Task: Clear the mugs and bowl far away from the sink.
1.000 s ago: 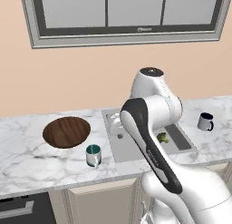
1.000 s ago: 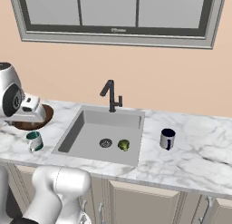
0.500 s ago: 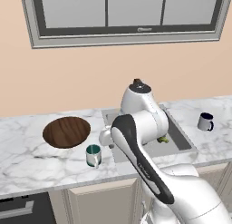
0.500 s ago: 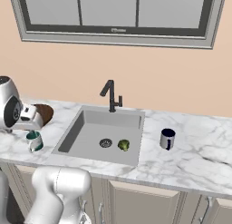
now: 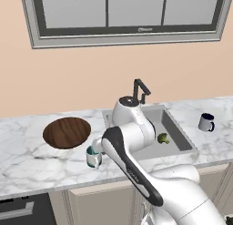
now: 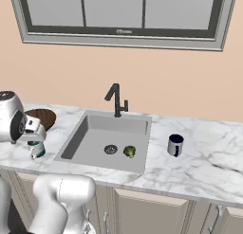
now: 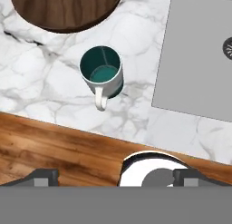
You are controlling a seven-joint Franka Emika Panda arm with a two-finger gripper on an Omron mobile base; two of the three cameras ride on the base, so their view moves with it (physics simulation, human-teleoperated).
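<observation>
I am hovering my pincer over the white mug, jaws spread wide and holding nothing, the mug sitting at about eleven o'clock in my hand view. The bowl is resting just beyond it at eleven. The sink is lying at three o'clock. The dark mug is standing on the bench past it. Probably nothing is cleared yet; all three are waiting.

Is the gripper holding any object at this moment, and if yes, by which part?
Nothing is held. The gripper is open above the white mug with the teal inside, which stands alone on the counter.
</observation>
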